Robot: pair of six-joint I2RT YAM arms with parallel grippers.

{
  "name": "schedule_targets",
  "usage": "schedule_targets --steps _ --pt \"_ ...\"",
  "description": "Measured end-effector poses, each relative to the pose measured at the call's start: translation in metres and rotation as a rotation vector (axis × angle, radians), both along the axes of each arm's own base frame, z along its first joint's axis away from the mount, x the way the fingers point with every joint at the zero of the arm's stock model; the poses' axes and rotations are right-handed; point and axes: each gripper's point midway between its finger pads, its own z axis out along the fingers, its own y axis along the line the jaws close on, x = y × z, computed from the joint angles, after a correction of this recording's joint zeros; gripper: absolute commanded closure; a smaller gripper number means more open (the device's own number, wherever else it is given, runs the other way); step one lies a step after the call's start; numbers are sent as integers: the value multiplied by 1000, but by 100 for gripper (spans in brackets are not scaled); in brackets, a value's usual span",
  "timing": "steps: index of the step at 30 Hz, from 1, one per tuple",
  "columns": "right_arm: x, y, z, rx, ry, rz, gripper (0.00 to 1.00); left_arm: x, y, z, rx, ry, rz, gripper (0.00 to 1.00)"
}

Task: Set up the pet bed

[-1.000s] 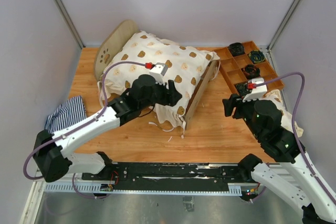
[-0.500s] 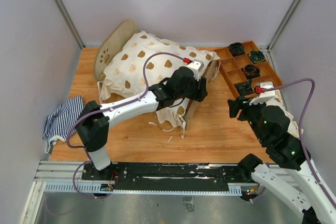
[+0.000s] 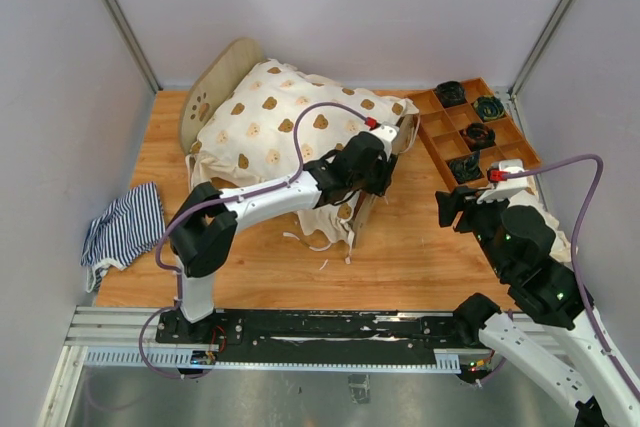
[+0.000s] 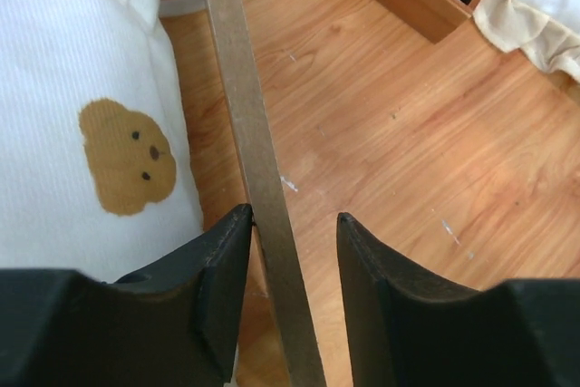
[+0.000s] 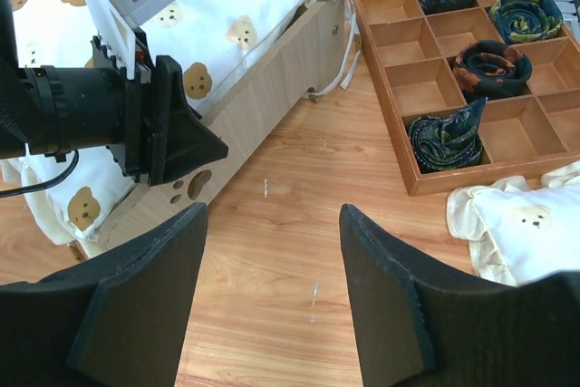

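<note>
The pet bed (image 3: 212,87) stands at the back left of the table, its rounded paw-print headboard showing, with a white bear-print cloth (image 3: 290,127) draped over it. My left gripper (image 3: 384,163) sits at the bed's foot end. In the left wrist view the footboard's thin top edge (image 4: 243,106) runs between its fingers; the left gripper (image 4: 292,224) is open, the left finger touching the board and the right finger apart from it. My right gripper (image 5: 272,224) hangs open above bare table to the right of the bed (image 5: 272,79), holding nothing.
A brown wooden tray (image 3: 432,147) of square compartments with dark coiled items stands at the back right, also in the right wrist view (image 5: 453,184). A white bear-print cushion (image 5: 521,224) lies beside it. A navy-striped cloth (image 3: 125,227) is bunched at the left edge.
My left arm has swung right across the bed to the footboard, and its jaws have narrowed around the board's edge. The right arm has shifted slightly toward the right.
</note>
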Motion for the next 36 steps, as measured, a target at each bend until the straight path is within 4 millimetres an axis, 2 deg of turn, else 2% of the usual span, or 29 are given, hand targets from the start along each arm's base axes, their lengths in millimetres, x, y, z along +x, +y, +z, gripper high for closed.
schedule_targets --steps 3,7,8,17,19,24,27,32,36 --pt "0 0 0 0 0 0 38 1 4 -6 39 -11 -6 80" --pt "0 0 0 0 0 0 38 -1 7 -6 68 -39 -3 98" --pt "0 0 -2 -1 2 0 38 -4 10 -6 77 -45 -1 99" --pt "0 0 -8 -8 11 0 38 -62 49 -9 228 -160 -265 100" --pt "1 1 -9 -8 12 1 38 -78 62 -10 281 -190 -344 100" --pt "1 1 -11 -12 15 1 37 -102 79 -11 322 -236 -465 100" --pt "1 1 -11 -17 14 1 37 -124 96 -12 348 -288 -578 100" --pt "1 1 -10 -20 11 3 37 -155 107 -13 377 -342 -773 100" --pt "1 1 -10 -21 9 4 37 -165 112 -14 415 -399 -903 100"
